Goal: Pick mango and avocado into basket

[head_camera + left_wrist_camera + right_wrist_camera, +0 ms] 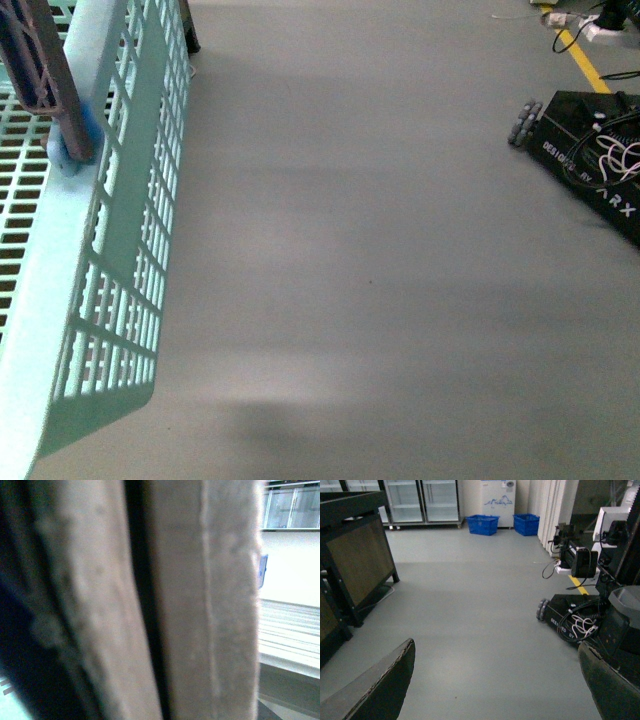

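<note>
Here the basket (50, 290) is tilted at the left edge of the grey floor (380, 250), with its brown handle (45, 60) rising at the far left corner. The right gripper (496, 647) is spread wide above the floor, nothing between its fingers. A blurred brown surface (200, 600) fills the left wrist view, so the state of the left gripper cannot be told. A black wheeled base (590, 150) stands at the right edge.

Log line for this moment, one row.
basket: front left, visible part empty | mango, avocado: out of view | right gripper: open, empty | left gripper: not seen
</note>
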Motion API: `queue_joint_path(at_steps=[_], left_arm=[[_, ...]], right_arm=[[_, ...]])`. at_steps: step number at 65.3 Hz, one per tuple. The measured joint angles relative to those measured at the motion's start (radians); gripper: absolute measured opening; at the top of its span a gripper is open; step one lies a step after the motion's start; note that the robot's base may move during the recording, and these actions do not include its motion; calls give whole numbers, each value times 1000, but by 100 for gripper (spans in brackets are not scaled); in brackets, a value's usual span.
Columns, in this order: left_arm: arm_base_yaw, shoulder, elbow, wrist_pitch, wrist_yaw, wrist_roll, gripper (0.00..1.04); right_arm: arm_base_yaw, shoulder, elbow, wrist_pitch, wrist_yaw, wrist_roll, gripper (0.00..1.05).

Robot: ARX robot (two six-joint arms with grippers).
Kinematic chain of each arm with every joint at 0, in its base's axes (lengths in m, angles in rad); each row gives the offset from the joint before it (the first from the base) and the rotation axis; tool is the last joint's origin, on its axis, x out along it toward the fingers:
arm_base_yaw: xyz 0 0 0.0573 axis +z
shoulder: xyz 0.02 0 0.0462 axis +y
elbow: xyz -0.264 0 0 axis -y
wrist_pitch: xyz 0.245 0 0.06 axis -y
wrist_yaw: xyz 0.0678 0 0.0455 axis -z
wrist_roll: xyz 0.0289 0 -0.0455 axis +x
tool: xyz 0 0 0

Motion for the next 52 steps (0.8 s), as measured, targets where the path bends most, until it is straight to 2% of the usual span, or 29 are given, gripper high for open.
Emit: queue_joint_path(at_steps=[52], left_arm=[[0, 0, 0, 0, 0, 0, 26]], right_arm=[[0, 0, 0, 0, 0, 0, 96]])
